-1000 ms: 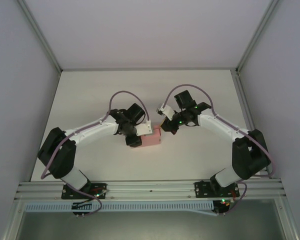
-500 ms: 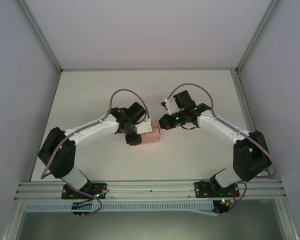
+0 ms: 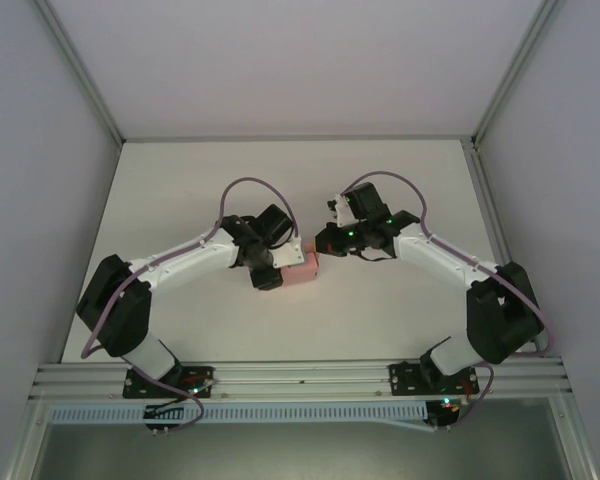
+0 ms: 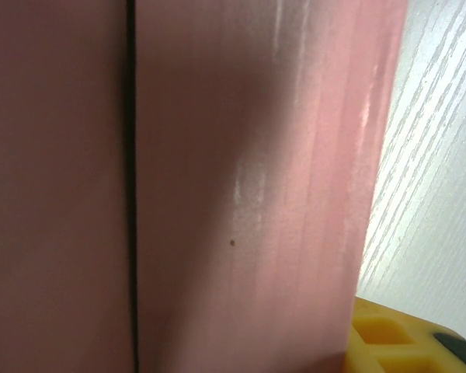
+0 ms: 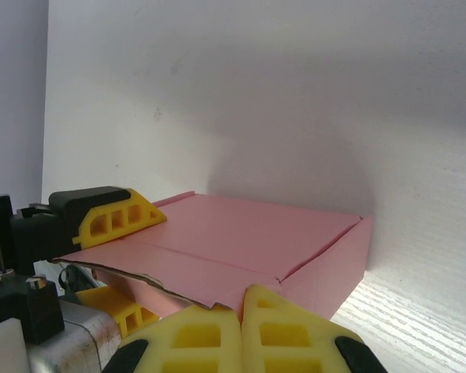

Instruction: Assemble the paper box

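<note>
The paper box (image 3: pixel 304 271) is a small closed pink box lying on the white table between the two arms. My left gripper (image 3: pixel 286 266) grips the box's left end. In the right wrist view its yellow fingers (image 5: pixel 113 217) sit one above and one below the box (image 5: pixel 248 233). My right gripper (image 3: pixel 319 249) is shut, and its joined yellow tips (image 5: pixel 242 301) press against the box's near corner, by a torn-looking flap edge. The pink card (image 4: pixel 241 179) covers most of the left wrist view, with one yellow finger (image 4: pixel 388 342) at the lower right.
The white table (image 3: pixel 400 180) has metal frame posts (image 3: pixel 485 200) along its sides and a rail along its near edge. White walls stand behind and beside it. Purple cables loop above both wrists.
My right gripper has turned at the box's right end. The left gripper and box have shifted slightly, with the grip unchanged.
</note>
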Controlling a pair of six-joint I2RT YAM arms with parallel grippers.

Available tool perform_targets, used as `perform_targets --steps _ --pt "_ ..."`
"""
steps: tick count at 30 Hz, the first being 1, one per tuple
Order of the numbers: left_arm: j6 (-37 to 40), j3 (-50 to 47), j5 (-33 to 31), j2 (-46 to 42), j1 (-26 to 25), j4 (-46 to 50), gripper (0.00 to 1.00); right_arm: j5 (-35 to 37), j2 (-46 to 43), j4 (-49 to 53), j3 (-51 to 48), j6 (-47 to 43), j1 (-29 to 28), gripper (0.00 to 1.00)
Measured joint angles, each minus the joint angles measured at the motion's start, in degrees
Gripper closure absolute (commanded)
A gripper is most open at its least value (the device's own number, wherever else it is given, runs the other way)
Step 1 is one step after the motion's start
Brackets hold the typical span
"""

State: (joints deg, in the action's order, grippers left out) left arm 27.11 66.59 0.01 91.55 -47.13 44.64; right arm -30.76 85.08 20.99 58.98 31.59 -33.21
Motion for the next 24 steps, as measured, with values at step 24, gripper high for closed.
perform_targets --steps 24 --pt "-2.2 -1.1 0.2 0.7 0.5 0.0 0.52 21.2 -9.9 -34.7 -23.9 -12.7 -10.2 0.95"
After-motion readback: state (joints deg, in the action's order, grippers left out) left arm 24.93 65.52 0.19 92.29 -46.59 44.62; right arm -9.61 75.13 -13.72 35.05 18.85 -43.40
